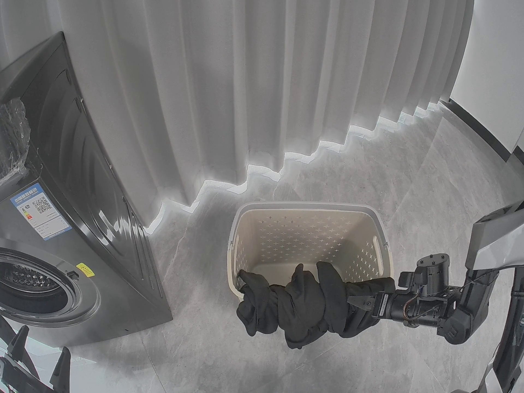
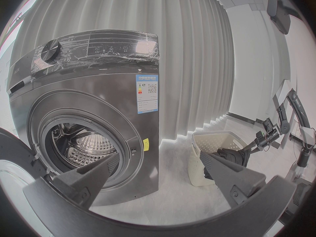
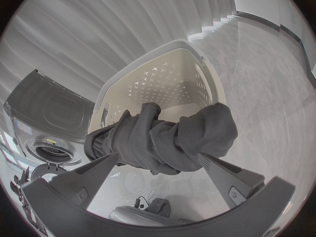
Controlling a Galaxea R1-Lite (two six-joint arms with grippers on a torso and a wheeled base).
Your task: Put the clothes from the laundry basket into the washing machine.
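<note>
A dark grey garment (image 1: 297, 307) lies bunched across the near rim of the cream laundry basket (image 1: 305, 214), part of it hanging outside. My right gripper (image 1: 361, 302) is at the garment's right end. In the right wrist view its fingers (image 3: 110, 160) stand wide apart, with the garment (image 3: 164, 139) spanning the gap at the tips of the right gripper (image 3: 156, 156). The grey washing machine (image 1: 65, 203) stands on the left with its round door swung open and the drum (image 2: 82, 145) bare. My left gripper (image 2: 158, 157) is open in front of the drum with nothing in it.
White curtains (image 1: 245, 72) hang behind the basket and the machine. The marble floor (image 1: 426, 165) lies open to the right and between the machine and the basket. The open machine door (image 2: 14, 155) juts out beside my left gripper.
</note>
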